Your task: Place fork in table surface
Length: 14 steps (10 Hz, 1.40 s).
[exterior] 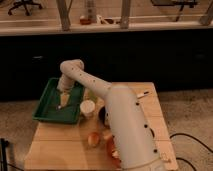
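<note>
While my gripper (62, 98) hangs over the green tray (44, 107) at the left rear corner of the table surface (55, 142), fingers spread and released, the fork (60, 106) lies in the tray just beneath; bare planks run along the front left edge.

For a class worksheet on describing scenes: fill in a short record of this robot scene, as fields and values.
gripper: open, low over the tray
fork: pale, apparently lying in the tray under the gripper
tray: dark green, resting on the table surface
table surface: light wooden planks
cup: pale, standing beside the tray
</note>
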Each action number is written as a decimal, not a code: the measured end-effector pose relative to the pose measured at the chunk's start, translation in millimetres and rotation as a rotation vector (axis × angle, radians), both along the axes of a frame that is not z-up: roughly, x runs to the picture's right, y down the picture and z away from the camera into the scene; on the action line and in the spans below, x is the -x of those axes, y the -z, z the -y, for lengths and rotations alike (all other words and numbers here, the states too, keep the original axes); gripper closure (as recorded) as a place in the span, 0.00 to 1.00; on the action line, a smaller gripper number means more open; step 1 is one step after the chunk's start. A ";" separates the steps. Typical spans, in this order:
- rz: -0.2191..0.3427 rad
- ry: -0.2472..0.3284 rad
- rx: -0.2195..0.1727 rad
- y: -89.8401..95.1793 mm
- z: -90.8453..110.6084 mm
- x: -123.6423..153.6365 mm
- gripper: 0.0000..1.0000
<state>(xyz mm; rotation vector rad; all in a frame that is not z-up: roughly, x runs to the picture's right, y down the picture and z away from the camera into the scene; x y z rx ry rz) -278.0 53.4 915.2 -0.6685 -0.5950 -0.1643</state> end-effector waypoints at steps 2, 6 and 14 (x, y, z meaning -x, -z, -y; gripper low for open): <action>-0.002 -0.003 0.008 -1.0 -6.8 -0.6 0.20; -0.012 -0.007 0.022 -7.4 -23.8 -3.1 0.20; -0.011 -0.017 0.065 -24.1 -47.4 -7.3 0.88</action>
